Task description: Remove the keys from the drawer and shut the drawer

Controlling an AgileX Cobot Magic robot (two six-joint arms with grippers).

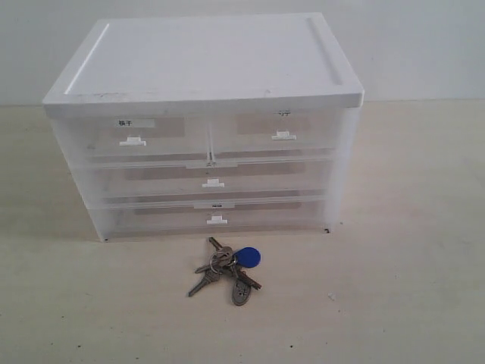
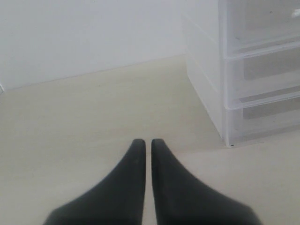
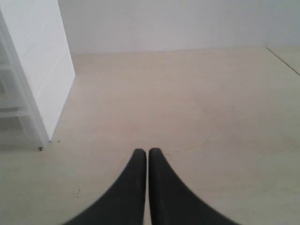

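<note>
The keys [image 1: 227,269], silvery-grey on a ring with a round blue fob [image 1: 248,258], lie on the pale table just in front of the white drawer cabinet [image 1: 204,68]. All of the cabinet's translucent drawers sit pushed in, including the bottom drawer [image 1: 216,215]. Neither arm shows in the exterior view. My left gripper [image 2: 144,142] is shut over bare table, with the cabinet's side [image 2: 243,75] off to one side. My right gripper [image 3: 144,152] is shut too, empty, beside the cabinet's other side [image 3: 37,70].
A pale wall stands behind the cabinet. The wooden tabletop [image 1: 409,288] spreads out on both sides of the cabinet and in front of the keys. A table seam [image 3: 282,60] runs near the right gripper's far side.
</note>
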